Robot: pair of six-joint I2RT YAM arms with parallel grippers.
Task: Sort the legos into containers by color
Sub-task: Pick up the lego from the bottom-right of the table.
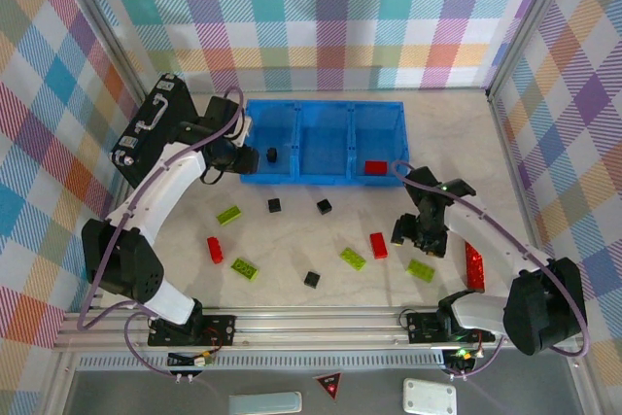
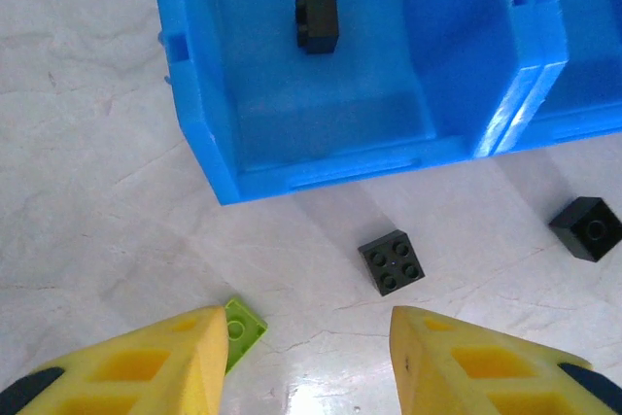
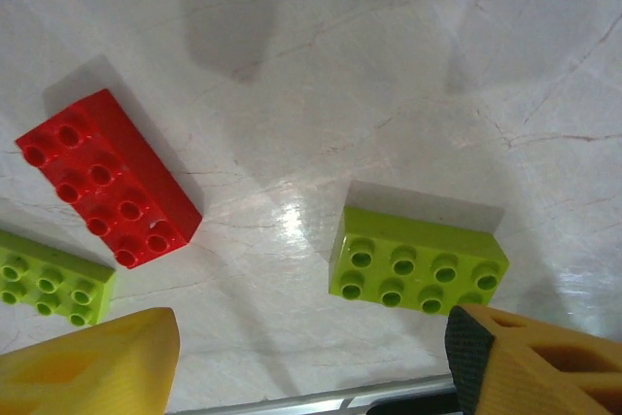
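The blue three-compartment tray [image 1: 321,180] holds a black cube [image 1: 273,155] in its left compartment and a red brick [image 1: 375,167] in its right one. My left gripper [image 1: 245,157] hovers open at the tray's left front corner, nothing between its fingers. In the left wrist view the tray wall [image 2: 199,114], the black cube inside it [image 2: 318,18], a loose black cube [image 2: 393,261] and the corner of a lime brick [image 2: 243,328] lie ahead of the gripper [image 2: 306,357]. My right gripper [image 3: 311,357] is open above a lime brick [image 3: 418,259], with a red brick [image 3: 107,177] to its left.
Loose on the table: lime bricks [image 1: 228,214] [image 1: 245,267] [image 1: 353,259] [image 1: 421,269], red bricks [image 1: 215,250] [image 1: 378,245] [image 1: 474,266], black cubes [image 1: 275,205] [image 1: 324,206] [image 1: 311,279]. A black briefcase [image 1: 146,128] leans at the far left. The metal rail [image 1: 311,323] runs along the near edge.
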